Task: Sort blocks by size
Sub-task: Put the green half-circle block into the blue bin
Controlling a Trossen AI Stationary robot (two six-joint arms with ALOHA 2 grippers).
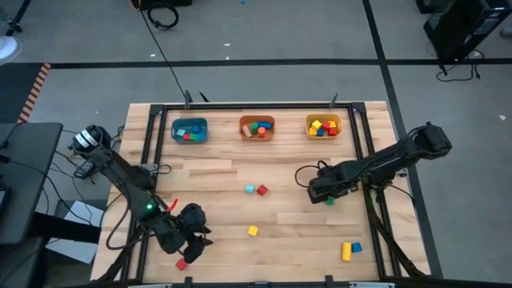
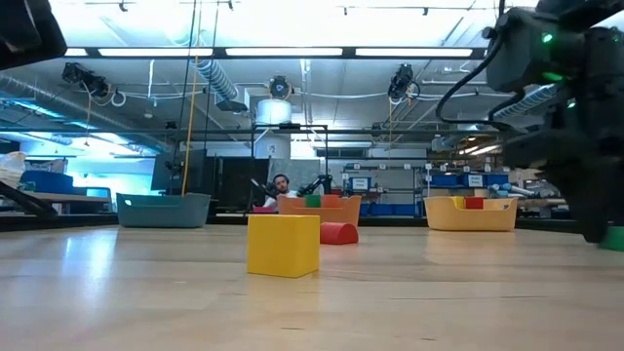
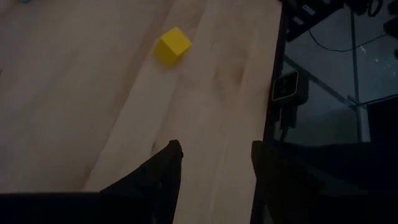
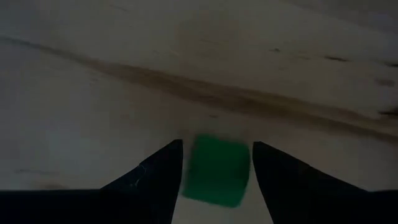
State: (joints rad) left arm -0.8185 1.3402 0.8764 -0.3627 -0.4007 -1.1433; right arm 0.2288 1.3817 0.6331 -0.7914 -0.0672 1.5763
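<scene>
A green block [image 4: 216, 169] lies on the table between the two fingers of my right gripper [image 4: 217, 144], which points down and is open, at the table's right middle [image 1: 324, 192]; the low view shows this block [image 2: 614, 237] beside the dark fingers. My left gripper [image 3: 216, 149] hangs open over bare wood near the front left [image 1: 194, 238]. A yellow block [image 3: 172, 46] lies ahead of it, and a red block [image 1: 181, 263] lies by the front edge. A light blue block [image 1: 250, 189] and a red one [image 1: 262, 190] rest mid-table.
Along the far edge stand a teal bin [image 1: 190, 122], an orange bin [image 1: 257, 119] and a yellow bin [image 1: 323, 118], each holding blocks. A yellow bar [image 1: 346, 252] and a blue block [image 1: 357, 248] lie front right. A dark frame rail [image 1: 376, 160] borders the table.
</scene>
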